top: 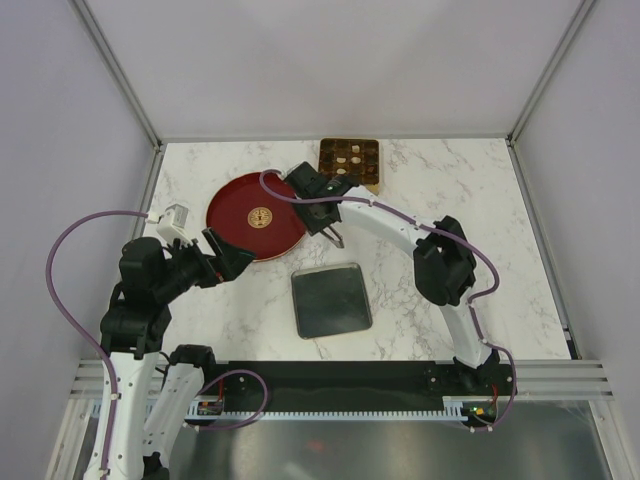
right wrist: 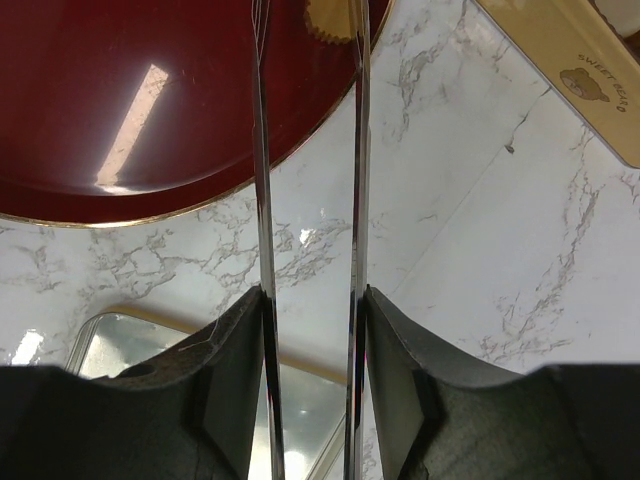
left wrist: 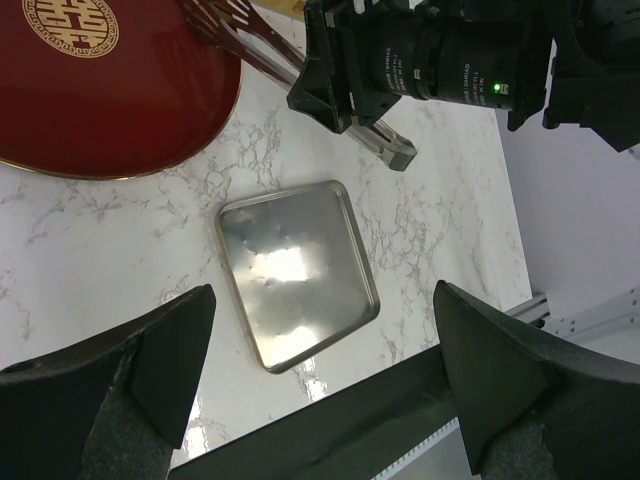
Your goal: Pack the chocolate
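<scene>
We are looking down on a white marble bench (top: 480, 200). The right tool (right wrist: 312, 293) is pinching a pair of thin metal tongs (right wrist: 357, 150), whose blades are standing slightly apart and reaching over the rim of a red dish (top: 240, 225). The left tool (left wrist: 322, 300) is hovering, spread wide, to the left of a square silver tray (left wrist: 290, 270). The chocolate (top: 349, 160) is sitting in compartments of a gold tin (right wrist: 540, 50) at the bench's far edge, near the dish.
</scene>
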